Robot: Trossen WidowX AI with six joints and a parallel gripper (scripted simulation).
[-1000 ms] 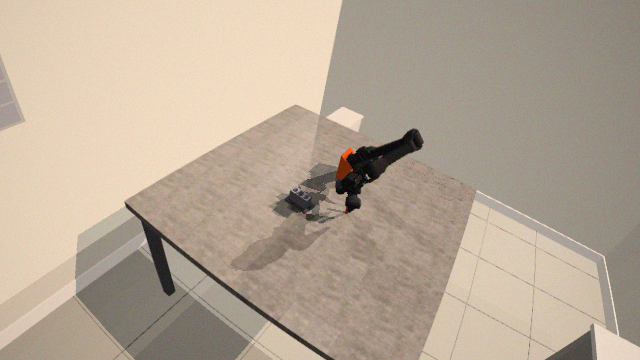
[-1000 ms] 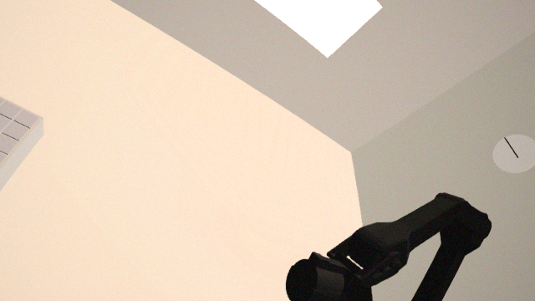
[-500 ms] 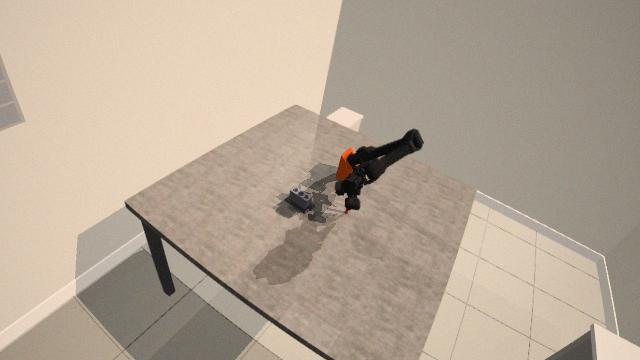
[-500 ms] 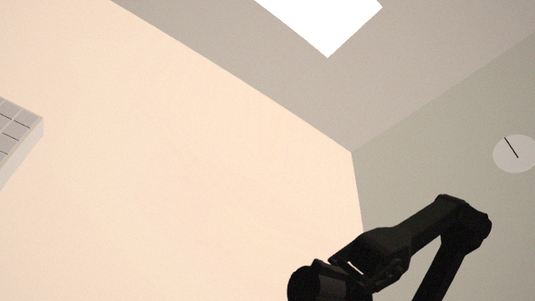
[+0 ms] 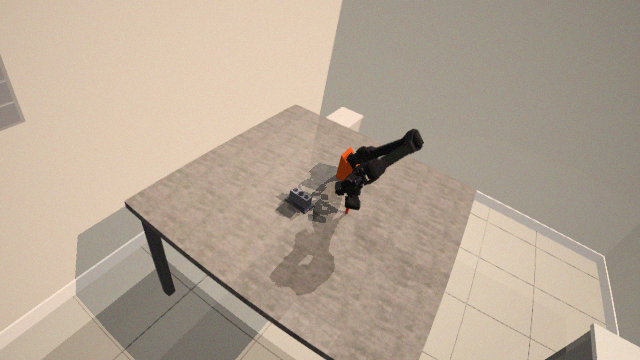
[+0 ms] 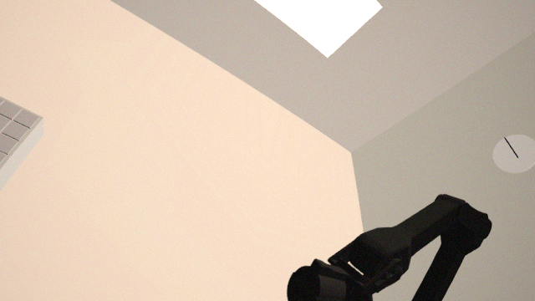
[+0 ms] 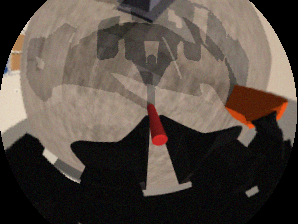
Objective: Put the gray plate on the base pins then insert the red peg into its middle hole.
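Note:
The red peg (image 5: 346,211) (image 7: 157,128) stands upright on the table between my fingers. My gripper (image 5: 350,204) (image 7: 153,117) is low over the table and shut on the peg. I cannot tell whether the plate sits flat on the pins. The exterior view shows only the arm against the wall and ceiling.
An orange block (image 5: 344,163) (image 7: 253,103) at the arm's mount sits behind the gripper. The grey table (image 5: 210,200) has its near edge at the lower left and a tiled floor below.

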